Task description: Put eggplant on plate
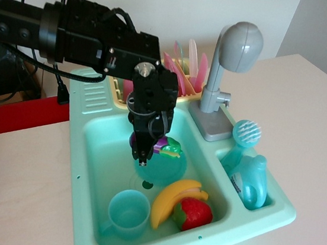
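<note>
From my seat I see the gripper (147, 146) pointing down into the sink (89, 143), its black fingers closed around the eggplant (165, 146). The eggplant is small and glossy: a purple body mostly hidden between the fingers, and a bright green leafy cap sticking out to the right. It hangs in the air just above the plate (167, 168), over the plate's left half, and I cannot tell whether it touches. The plate is round, flat and teal, and lies on the sink floor near the middle of the basin.

Toward the front edge of the basin stand 1 teal cup (128, 212), 1 yellow banana (177, 199) and 1 red strawberry (194, 213), the banana and strawberry touching. Along the back edge a yellow rack (120, 87) holds pink plates (182, 71) upright. The grey tap (226, 76) rises at the back right corner.
</note>
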Action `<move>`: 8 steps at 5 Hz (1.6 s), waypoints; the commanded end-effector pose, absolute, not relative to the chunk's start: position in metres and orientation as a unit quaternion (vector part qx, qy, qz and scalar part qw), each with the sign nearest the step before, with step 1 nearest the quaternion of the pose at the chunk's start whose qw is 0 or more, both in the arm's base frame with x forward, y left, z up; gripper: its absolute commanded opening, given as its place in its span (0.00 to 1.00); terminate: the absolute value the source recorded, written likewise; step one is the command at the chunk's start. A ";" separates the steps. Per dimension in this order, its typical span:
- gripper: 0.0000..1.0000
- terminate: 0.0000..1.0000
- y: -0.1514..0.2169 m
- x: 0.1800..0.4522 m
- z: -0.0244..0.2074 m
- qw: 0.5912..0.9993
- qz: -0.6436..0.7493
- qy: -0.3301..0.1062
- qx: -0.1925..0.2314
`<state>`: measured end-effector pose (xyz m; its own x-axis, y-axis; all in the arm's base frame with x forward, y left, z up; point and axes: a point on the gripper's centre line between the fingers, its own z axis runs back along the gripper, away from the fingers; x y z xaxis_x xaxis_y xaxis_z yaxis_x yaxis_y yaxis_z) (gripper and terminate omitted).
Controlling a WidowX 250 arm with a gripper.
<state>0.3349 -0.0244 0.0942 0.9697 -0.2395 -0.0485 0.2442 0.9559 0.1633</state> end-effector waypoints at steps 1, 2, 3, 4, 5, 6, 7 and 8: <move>0.00 0.00 -0.026 0.340 0.095 0.989 -0.114 0.004 0.089; 0.00 0.00 -0.027 0.342 0.091 0.990 -0.100 -0.002 0.094; 1.00 0.00 -0.029 0.339 0.087 0.993 -0.092 0.004 0.076; 1.00 0.00 -0.028 0.334 0.090 0.993 -0.092 0.003 0.075; 1.00 0.00 -0.024 0.328 0.099 0.993 -0.089 -0.007 0.082; 1.00 0.00 -0.013 0.321 0.124 0.992 -0.081 -0.028 0.091; 1.00 0.00 0.016 0.314 0.147 0.993 -0.066 -0.045 0.092; 1.00 1.00 0.015 0.303 0.165 0.994 -0.052 -0.045 0.091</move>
